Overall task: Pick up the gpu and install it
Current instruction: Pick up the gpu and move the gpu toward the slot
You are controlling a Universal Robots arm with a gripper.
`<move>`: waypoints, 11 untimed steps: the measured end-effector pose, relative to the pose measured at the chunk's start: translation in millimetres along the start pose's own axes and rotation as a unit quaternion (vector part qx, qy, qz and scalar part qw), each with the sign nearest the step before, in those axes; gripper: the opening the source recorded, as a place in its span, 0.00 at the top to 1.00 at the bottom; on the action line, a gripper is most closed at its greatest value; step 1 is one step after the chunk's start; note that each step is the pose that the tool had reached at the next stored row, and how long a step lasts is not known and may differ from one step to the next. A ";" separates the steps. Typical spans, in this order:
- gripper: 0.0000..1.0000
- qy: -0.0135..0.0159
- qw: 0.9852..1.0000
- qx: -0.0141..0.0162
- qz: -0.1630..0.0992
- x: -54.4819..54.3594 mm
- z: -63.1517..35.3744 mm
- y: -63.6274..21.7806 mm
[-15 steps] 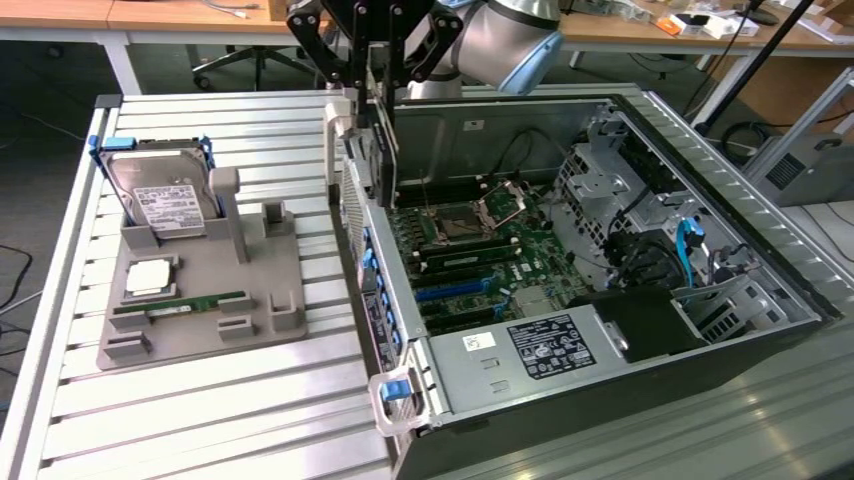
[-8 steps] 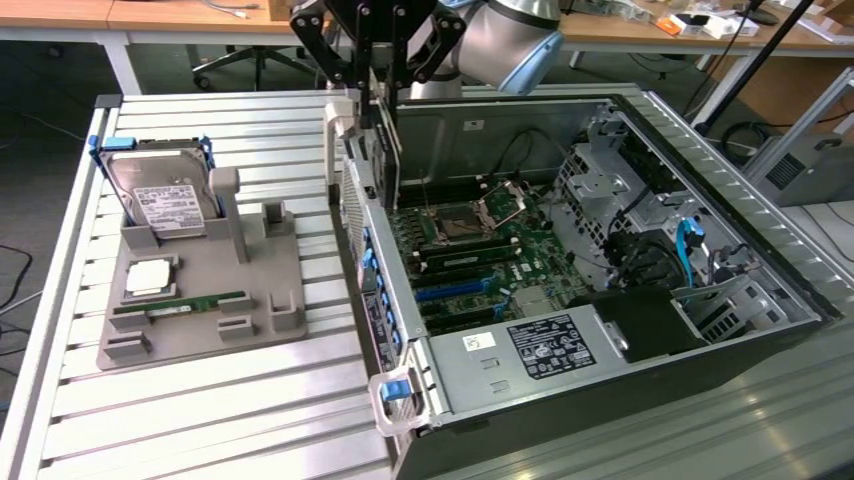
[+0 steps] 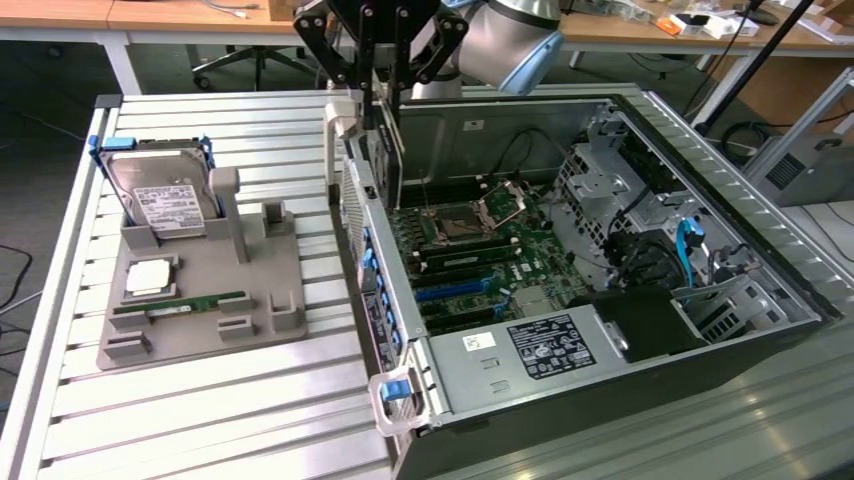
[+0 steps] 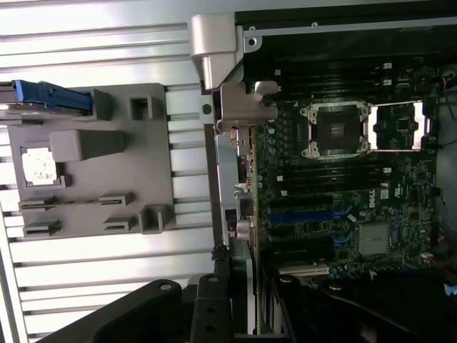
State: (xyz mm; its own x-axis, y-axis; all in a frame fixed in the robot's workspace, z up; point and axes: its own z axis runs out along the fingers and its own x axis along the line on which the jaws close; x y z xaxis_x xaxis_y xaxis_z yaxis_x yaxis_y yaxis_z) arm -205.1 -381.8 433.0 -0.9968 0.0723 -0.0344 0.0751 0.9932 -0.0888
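Observation:
The gpu (image 3: 387,150) hangs edge-on from my gripper (image 3: 384,88), which is shut on its top edge. It is a thin dark card, held upright above the rear wall of the open computer case (image 3: 747,210). In the wrist view the card's silver bracket (image 4: 230,179) runs along the case's rear edge, beside the motherboard (image 4: 335,186), and the gripper (image 4: 232,279) is shut around the card. The blue expansion slots (image 3: 454,290) lie on the motherboard (image 3: 501,235), below the card and nearer the exterior camera. The card hangs clear of the board.
A grey fixture (image 3: 200,310) at the exterior view's left holds a silver hard drive (image 3: 160,200), a square chip (image 3: 147,278) and a slim green memory stick (image 3: 180,303). The power supply (image 3: 547,345), drive cages (image 3: 627,190) and cables (image 3: 687,250) crowd the case.

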 end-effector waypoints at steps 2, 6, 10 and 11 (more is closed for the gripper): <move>0.73 0.000 1.000 0.000 0.000 -0.5 0.2 0.1; 0.73 0.000 1.000 0.001 0.000 -1.6 0.6 0.2; 0.73 0.000 1.000 0.002 0.000 -2.7 0.9 0.3; 0.73 0.000 1.000 0.002 0.000 -2.9 1.0 0.3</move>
State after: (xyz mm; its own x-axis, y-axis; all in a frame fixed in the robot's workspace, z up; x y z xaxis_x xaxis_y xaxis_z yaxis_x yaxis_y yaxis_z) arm -202.1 -381.8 432.0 -0.9968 0.0722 -0.0347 0.0752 0.9929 -0.0921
